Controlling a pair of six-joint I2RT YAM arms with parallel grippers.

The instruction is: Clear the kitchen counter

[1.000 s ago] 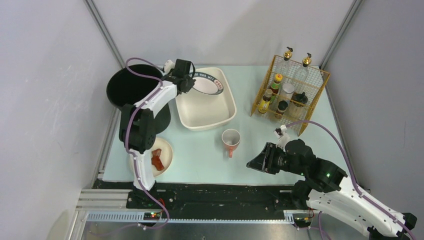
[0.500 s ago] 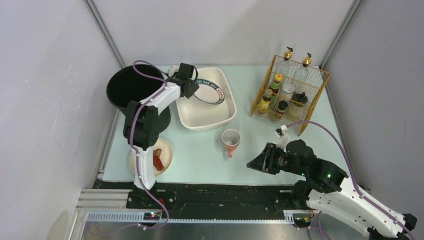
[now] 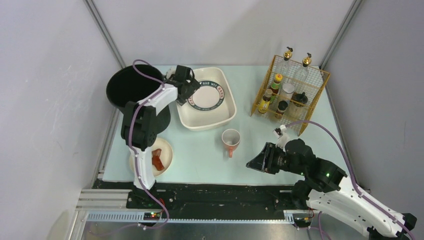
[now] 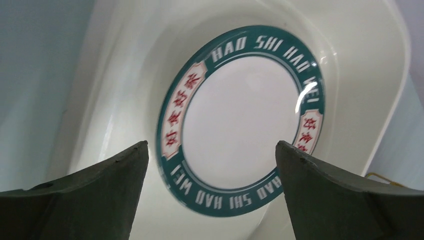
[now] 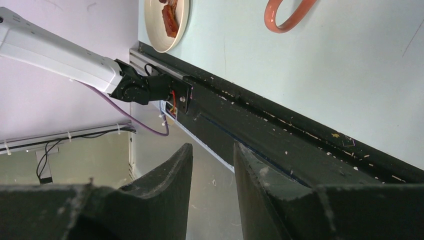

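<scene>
The kitchen counter [image 3: 200,162] is pale mint-green. On it stands a white tub [image 3: 210,125], and a teal-rimmed plate [image 3: 206,95] lies inside it. My left gripper [image 3: 189,91] hangs open over the tub's left end. The left wrist view shows the plate [image 4: 240,120] well beyond the spread fingers, touching neither. An orange mug [image 3: 230,138] with an orange handle [image 5: 287,15] stands on the counter. A small plate with red food [image 3: 161,156] sits at the front left. My right gripper [image 3: 255,164] hovers near the front edge, jaws a little apart, holding nothing.
A black pot [image 3: 130,92] stands at the back left, close beside the left arm. A yellow wire rack [image 3: 290,95] with several bottles fills the back right. The black rail [image 5: 280,130] runs along the counter's front edge under my right gripper.
My left gripper opened and let go of the teal-rimmed plate, which dropped from tilted against the tub's back wall to lying in the tub. The right arm has not moved.
</scene>
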